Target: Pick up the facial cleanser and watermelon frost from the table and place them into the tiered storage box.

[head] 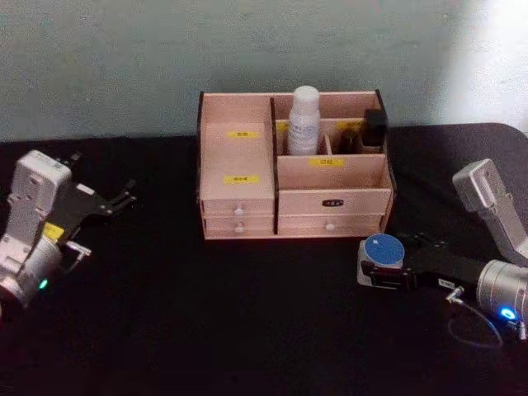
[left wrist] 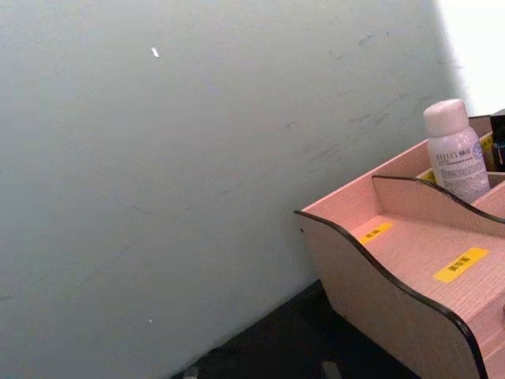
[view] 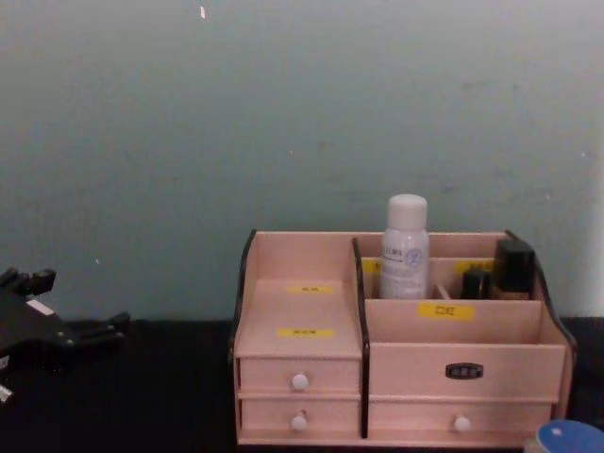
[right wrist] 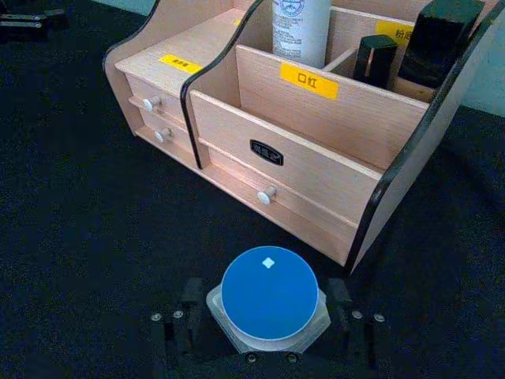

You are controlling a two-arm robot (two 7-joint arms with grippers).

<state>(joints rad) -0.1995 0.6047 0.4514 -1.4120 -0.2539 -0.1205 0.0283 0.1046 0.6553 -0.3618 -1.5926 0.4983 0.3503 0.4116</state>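
One right claw point(right wrist: 267, 300) sits open around the squat blue-lidded watermelon frost point(right wrist: 269, 292); left claw point(head: 103, 180) gapes.

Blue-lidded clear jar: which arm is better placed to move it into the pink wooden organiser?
Right. The right gripper is open around the squat blue-lidded clear jar near the pale pink wooden organiser; the left gripper sits open, far off on the organiser's other side.

Facial cleanser point(head: 304, 120): slim white bottle, rounded cap, grey print. It is seen upright in a rear compartment of the tiered storage box point(head: 239, 202), which is pale pinkish wood with dark-edged side panels, white-knobbed drawers and yellow labels.

Watermelon frost point(head: 382, 252): squat clear jar, blue lid up. It is found on the table point(head: 206, 330) near the box's front right corner, between the right gripper's open fingers.
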